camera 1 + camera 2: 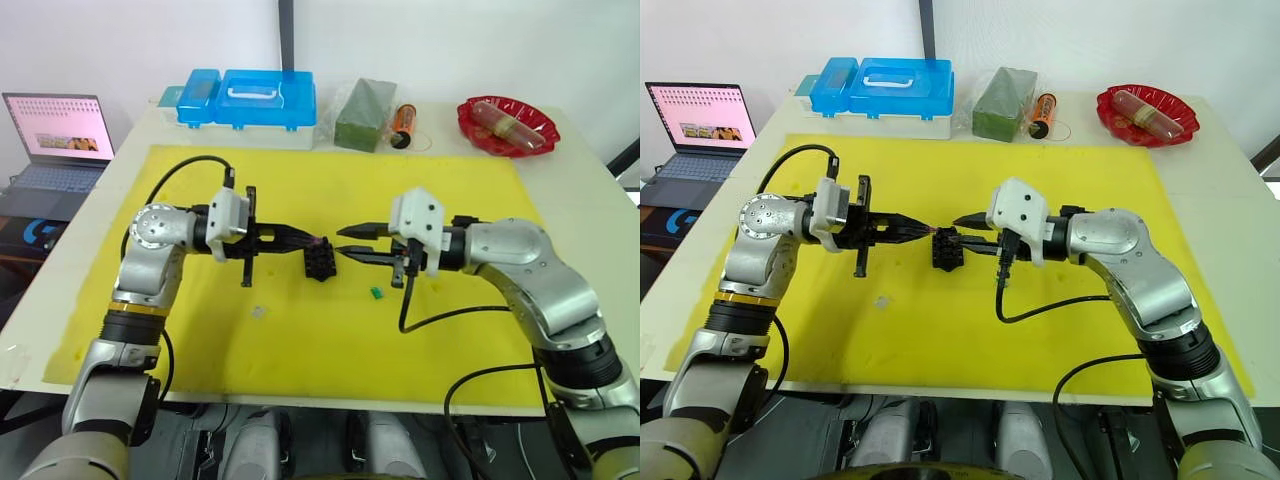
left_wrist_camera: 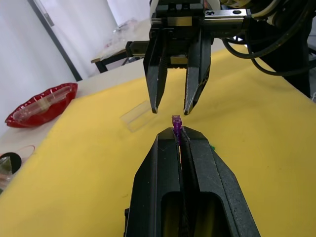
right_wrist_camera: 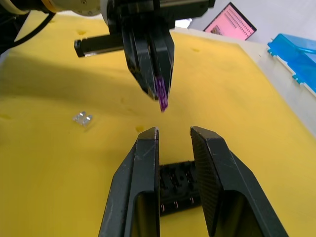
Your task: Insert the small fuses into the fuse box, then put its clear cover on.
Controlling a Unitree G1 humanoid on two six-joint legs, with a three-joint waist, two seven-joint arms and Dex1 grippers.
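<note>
No writing is readable. The left gripper pinches a small purple fuse just above the black fuse box on the yellow mat; the right gripper hangs spread beside it.

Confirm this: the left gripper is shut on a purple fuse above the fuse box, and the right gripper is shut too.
Not quite. The left gripper is shut on the purple fuse above the fuse box, but the right gripper is open: the right wrist view shows a clear gap between its fingers.
</note>
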